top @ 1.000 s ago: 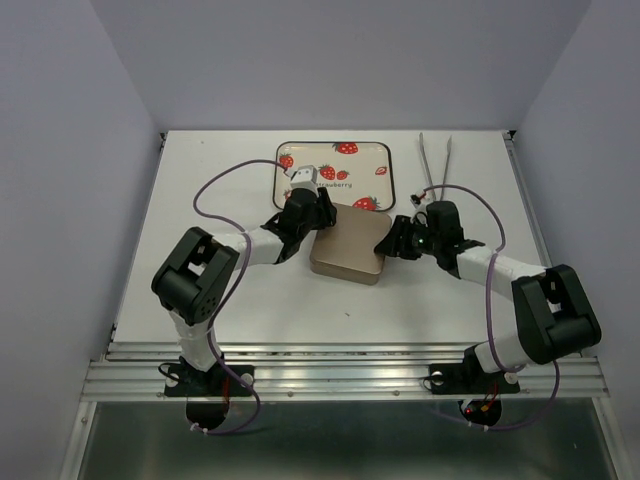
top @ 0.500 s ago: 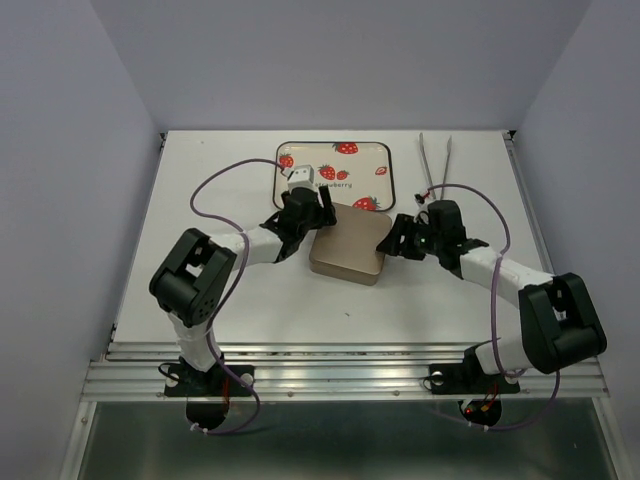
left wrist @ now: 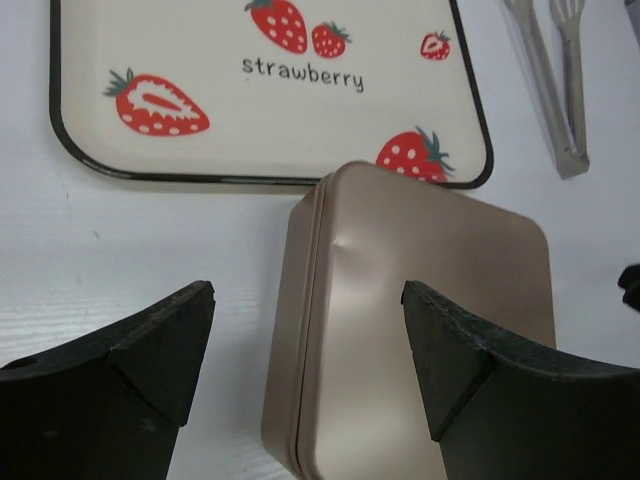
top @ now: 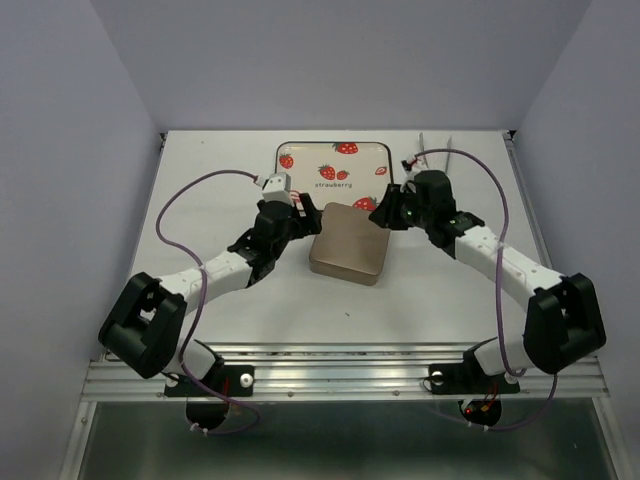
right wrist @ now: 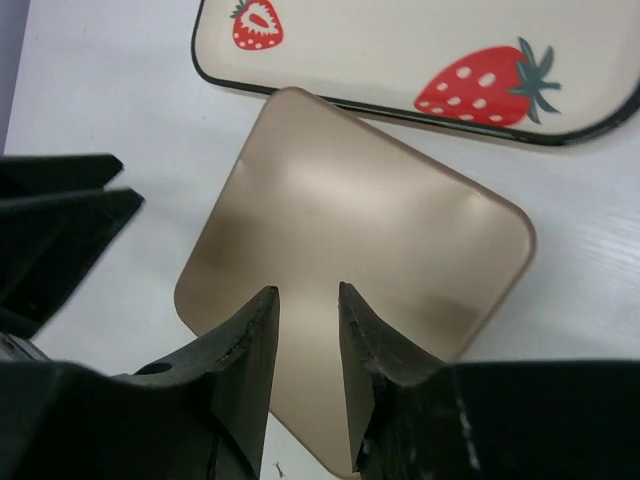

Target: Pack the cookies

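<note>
No cookies show in any view. A closed gold tin (top: 348, 243) lies on the white table just in front of the strawberry tray (top: 335, 160). My left gripper (top: 290, 222) sits at the tin's left side, open wide, with the tin's (left wrist: 430, 260) left edge seen between its fingers (left wrist: 160, 340) and nothing gripped. My right gripper (top: 392, 216) hovers over the tin's far right corner. In the right wrist view its jaws (right wrist: 308, 290) stand a narrow gap apart above the lid (right wrist: 350, 200), holding nothing.
The tray (left wrist: 400, 110) is printed with red strawberries and the word "strawberry"; nothing stands on it. Metal tongs (top: 435, 160) lie at the back right of the table, beside the tray (right wrist: 380, 40). The left gripper's fingers (right wrist: 60, 230) show at the left of the right wrist view.
My left gripper has opened and drawn back left off the tin, its arm stretching out. The right gripper has moved toward the tray's right corner and its jaws have narrowed.
</note>
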Controlling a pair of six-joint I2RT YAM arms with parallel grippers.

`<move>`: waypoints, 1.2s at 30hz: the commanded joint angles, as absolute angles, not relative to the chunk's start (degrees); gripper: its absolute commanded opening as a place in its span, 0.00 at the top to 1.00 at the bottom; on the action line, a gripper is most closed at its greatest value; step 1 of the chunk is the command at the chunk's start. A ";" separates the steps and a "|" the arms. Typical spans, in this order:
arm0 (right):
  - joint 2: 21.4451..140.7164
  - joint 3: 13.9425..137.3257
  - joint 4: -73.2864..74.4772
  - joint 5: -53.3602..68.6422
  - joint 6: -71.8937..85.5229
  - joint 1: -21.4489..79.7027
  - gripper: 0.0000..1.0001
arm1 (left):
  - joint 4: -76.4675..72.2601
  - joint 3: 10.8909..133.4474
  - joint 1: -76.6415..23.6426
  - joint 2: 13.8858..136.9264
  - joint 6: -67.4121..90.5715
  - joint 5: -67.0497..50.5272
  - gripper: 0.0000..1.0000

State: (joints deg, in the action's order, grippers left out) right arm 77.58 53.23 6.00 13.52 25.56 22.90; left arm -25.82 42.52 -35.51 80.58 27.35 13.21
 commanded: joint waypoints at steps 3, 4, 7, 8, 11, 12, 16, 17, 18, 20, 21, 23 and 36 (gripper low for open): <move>90.07 64.94 3.69 7.12 23.91 28.02 0.68 | -26.28 37.80 -35.33 82.52 27.33 8.88 0.14; 93.39 66.34 3.60 6.16 23.73 28.56 0.68 | -26.80 37.36 -35.33 83.05 27.33 8.44 0.14; 98.51 70.83 3.43 4.14 23.73 29.53 0.69 | -27.42 36.12 -35.33 84.72 27.69 7.56 0.15; 100.18 71.71 3.60 3.78 24.34 29.53 0.70 | -27.33 35.86 -35.33 85.25 27.86 7.65 0.16; 106.68 73.74 3.60 2.29 25.75 30.06 0.72 | -27.33 35.33 -35.33 86.83 28.04 8.43 0.19; 107.74 74.00 3.60 1.76 25.84 30.58 0.73 | -27.25 35.25 -35.33 87.27 28.12 8.70 0.19; 111.87 75.14 4.30 1.50 26.98 30.59 0.73 | -26.81 33.84 -35.33 87.81 28.82 10.02 0.23; 112.32 75.06 4.65 0.62 27.24 30.59 0.73 | -26.63 33.40 -35.25 87.72 28.83 10.11 0.26; 112.85 75.06 4.92 0.35 27.59 31.11 0.74 | -26.37 32.96 -35.33 87.19 29.09 10.46 0.27; 112.50 74.62 5.18 0.26 27.68 31.11 0.74 | -25.93 32.61 -35.33 86.66 29.62 10.28 0.28; 111.98 74.36 5.19 -1.30 27.86 31.64 0.74 | -26.01 32.09 -35.33 85.70 29.88 10.02 0.28; 109.35 73.66 5.19 -2.89 27.77 31.64 0.74 | -26.37 31.99 -35.24 84.65 30.23 9.76 0.28; 83.34 65.06 5.53 -13.00 30.84 31.64 0.00 | -13.98 34.98 -35.25 60.13 33.66 18.27 0.01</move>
